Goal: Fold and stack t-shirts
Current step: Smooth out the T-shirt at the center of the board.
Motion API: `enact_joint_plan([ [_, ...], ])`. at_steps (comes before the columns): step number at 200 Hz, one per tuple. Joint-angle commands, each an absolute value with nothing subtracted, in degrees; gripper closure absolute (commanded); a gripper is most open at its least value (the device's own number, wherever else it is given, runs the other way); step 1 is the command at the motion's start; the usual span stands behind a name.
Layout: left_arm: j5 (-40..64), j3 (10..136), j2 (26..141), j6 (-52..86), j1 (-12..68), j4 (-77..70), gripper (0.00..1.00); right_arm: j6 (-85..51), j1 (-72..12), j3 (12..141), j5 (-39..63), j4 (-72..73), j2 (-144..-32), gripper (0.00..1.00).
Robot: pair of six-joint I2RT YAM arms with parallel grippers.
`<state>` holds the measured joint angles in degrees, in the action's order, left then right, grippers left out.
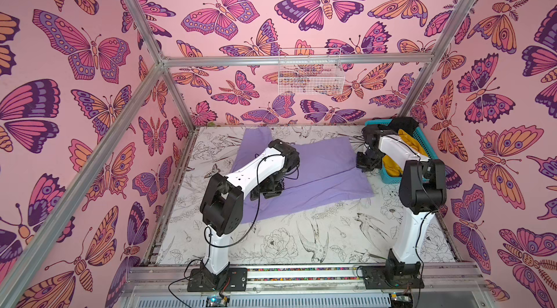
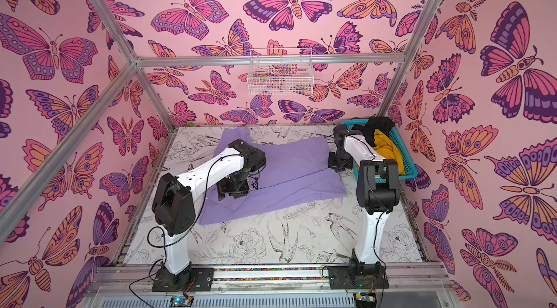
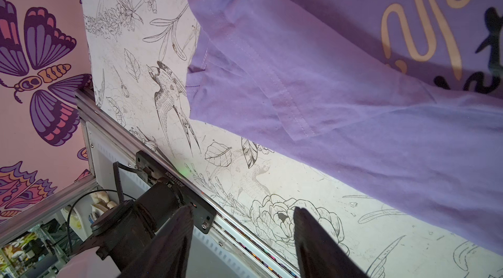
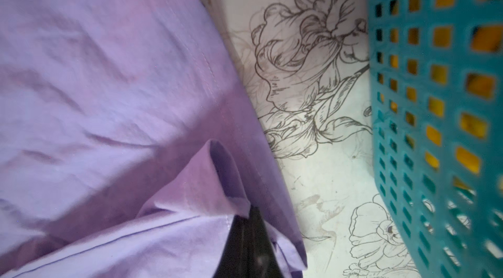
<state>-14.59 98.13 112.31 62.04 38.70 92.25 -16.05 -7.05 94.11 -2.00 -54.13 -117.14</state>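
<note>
Where right gripper (image 4: 249, 235) clamps, lavender t-shirt (image 4: 109, 86) — hem.

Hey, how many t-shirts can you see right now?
3. The lavender shirt lies on the table; the yellow shirt and the black shirt sit in the teal basket. More could be hidden underneath them.

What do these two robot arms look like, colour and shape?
Both the left arm and right arm have smooth white shells with chunky black joints, thin black cables looping outside, and black base plates. Each ends in dark tapered fingers.
</note>
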Motion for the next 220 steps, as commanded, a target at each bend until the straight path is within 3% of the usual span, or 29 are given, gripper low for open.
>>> enact_joint_plan([
  [1, -15.6, 97.1, 112.7, 62.9, 39.0, 93.9, 0.36, -15.1, -6.6, 98.4, -2.3, -55.7, -120.7, 1.00],
  [124, -17.2, 95.1, 114.4, 63.7, 38.9, 92.5, 0.38, -15.1, -6.9, 105.0, 0.1, -58.1, -127.0, 1.00],
  [133, -15.7, 94.5, 115.3, 63.0, 38.7, 91.2, 0.40, -14.9, -7.1, 104.8, 0.0, -58.0, -126.6, 0.96],
  [145, -14.5, 93.4, 115.8, 62.2, 38.6, 88.5, 0.40, -14.5, -7.4, 103.8, 0.1, -57.5, -125.4, 0.78],
  [176, -12.5, 91.6, 116.6, 60.2, 37.2, 84.4, 0.41, -15.0, -7.6, 100.9, -0.5, -56.1, -120.4, 0.52],
  [220, -6.3, 85.7, 118.6, 57.5, 36.6, 79.3, 0.45, -15.4, -8.9, 97.5, -1.8, -57.4, -112.7, 0.51],
])
